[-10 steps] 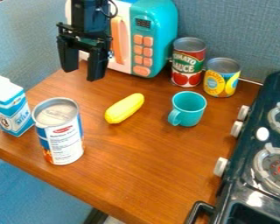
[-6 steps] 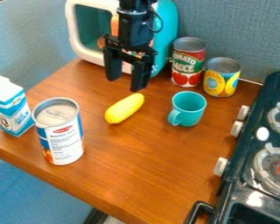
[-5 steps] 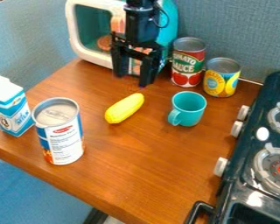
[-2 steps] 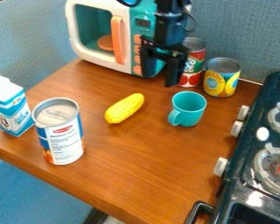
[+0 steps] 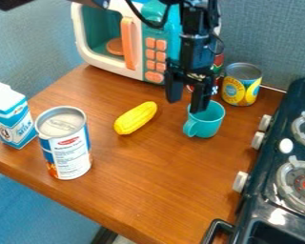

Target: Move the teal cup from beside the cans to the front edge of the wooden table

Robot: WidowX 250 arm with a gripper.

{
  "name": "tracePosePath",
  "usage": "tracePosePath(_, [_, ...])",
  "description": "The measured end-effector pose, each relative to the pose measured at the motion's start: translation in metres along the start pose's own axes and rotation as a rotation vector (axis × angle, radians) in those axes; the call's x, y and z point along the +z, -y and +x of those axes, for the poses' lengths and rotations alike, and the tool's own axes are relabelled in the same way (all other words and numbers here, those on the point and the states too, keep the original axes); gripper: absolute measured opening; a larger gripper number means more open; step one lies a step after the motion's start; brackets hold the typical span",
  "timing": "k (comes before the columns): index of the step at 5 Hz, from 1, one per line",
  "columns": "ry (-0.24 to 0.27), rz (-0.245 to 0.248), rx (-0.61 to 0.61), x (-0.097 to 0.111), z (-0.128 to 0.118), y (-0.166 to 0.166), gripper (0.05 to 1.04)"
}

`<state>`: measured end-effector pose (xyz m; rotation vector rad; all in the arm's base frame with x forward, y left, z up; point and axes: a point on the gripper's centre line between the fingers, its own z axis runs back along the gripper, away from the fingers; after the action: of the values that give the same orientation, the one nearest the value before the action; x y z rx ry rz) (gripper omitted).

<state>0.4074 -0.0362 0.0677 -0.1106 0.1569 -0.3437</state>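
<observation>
Black and empty, the gripper [image 5: 186, 104] hangs with fingers parted near the upright teal cup [image 5: 209, 126] on the wooden counter [image 5: 152, 176] — positioning, it seems; a grasp would call for centring over it, then careful lowering.

On the milk carton [image 5: 12, 116], you can read "MILK" in blue capitals running up its side. On the tall white-and-blue can [image 5: 70, 155], you can make out the heading "Nutrition Facts"; the lines under it and the lettering in the red oval are too small for you to read. You cannot make out the lettering on the yellow can [image 5: 241, 89]. The tool [image 5: 186, 105] hides most of the label on the red can [image 5: 218, 60] from you.
</observation>
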Motion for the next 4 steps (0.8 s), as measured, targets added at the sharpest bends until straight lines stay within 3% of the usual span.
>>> tracePosePath(2, [-0.027,0.047,0.034,-0.007,0.010,-0.003,1.001])
tracePosePath(3, [-0.006,0.055,0.037,-0.008,0.015,0.002,1.001])
tracePosePath(4, [0.043,0.075,0.061,-0.009,0.023,-0.001,0.927])
